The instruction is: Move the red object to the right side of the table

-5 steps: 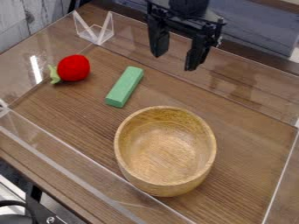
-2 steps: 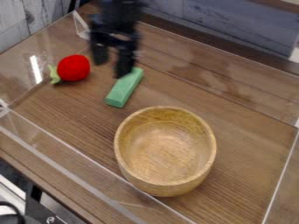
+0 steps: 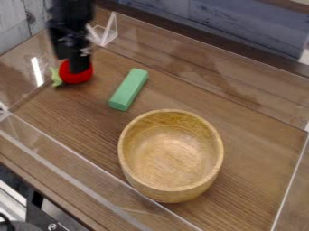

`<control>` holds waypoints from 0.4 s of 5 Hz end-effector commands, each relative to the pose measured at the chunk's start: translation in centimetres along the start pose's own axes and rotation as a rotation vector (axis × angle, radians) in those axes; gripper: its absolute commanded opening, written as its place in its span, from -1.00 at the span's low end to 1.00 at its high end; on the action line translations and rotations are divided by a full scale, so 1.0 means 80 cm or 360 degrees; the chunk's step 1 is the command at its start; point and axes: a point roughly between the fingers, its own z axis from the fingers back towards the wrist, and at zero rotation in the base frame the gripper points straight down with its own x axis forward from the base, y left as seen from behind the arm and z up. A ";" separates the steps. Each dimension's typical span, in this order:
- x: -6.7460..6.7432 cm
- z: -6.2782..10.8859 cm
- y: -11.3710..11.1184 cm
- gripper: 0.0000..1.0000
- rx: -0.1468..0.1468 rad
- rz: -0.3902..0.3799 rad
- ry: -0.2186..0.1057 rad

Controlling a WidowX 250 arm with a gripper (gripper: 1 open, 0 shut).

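The red object [image 3: 79, 77], a small round toy fruit with a green leaf on its left, lies at the far left of the wood-grain table [image 3: 229, 90]. My black gripper [image 3: 75, 62] has come down right over it. It is open, with its fingers hanging on either side of the fruit's top, and part of the fruit is hidden behind them. I cannot tell whether the fingers touch it.
A green rectangular block [image 3: 128, 88] lies just right of the fruit. A large wooden bowl [image 3: 171, 154] stands at the front centre. Low clear acrylic walls [image 3: 97, 32] edge the table, with a corner close behind the gripper.
The gripper has swept from the back right of the table across to the far left and lowered over the red fruit, staying open. Fruit, block and bowl have not moved.
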 end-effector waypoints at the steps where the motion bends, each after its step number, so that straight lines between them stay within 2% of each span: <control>1: -0.003 0.001 0.041 1.00 0.0070 -0.0166 -0.0058; 2: 0.008 -0.004 0.058 1.00 0.0066 -0.0300 -0.0088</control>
